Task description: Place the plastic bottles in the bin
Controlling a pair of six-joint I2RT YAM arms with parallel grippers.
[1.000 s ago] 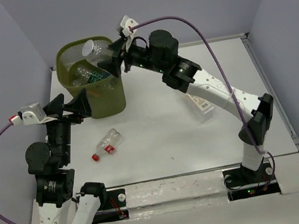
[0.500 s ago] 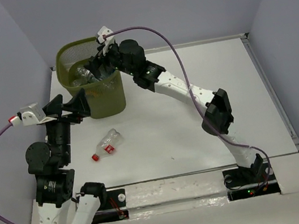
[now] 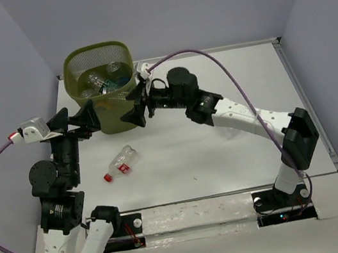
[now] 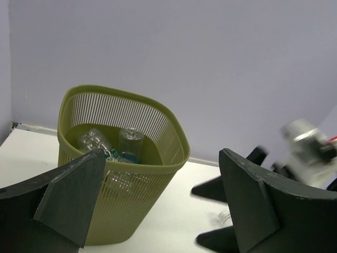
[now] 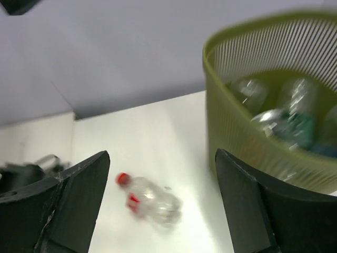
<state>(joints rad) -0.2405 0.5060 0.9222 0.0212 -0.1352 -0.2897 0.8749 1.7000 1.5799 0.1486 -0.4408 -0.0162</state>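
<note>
Left gripper (image 3: pixel 76 121): jaws spread wide, nothing between them, held high, well short of the near wall of the bin (image 3: pixel 94 47), which rises straight ahead of its fingers. Bin holds several clear plastic bottles (image 3: pixel 105 77) in a heap. One loose bottle (image 3: pixel 121 162) with a red cap lies on its side on the table (image 3: pixel 238 154), below and nearward of both grippers, well apart from the bin. Right gripper (image 3: pixel 132 105): jaws apart, empty, close against the bin's right wall; in its wrist view the loose bottle lies under the gap, toward the left finger. Judged handling: light, thin-walled, dents under a hard squeeze, smooth and apt to roll; looks empty, though blur leaves that uncertain. Best hold across the labelled mid-body, fingers square to its long axis, modest pressure
</note>
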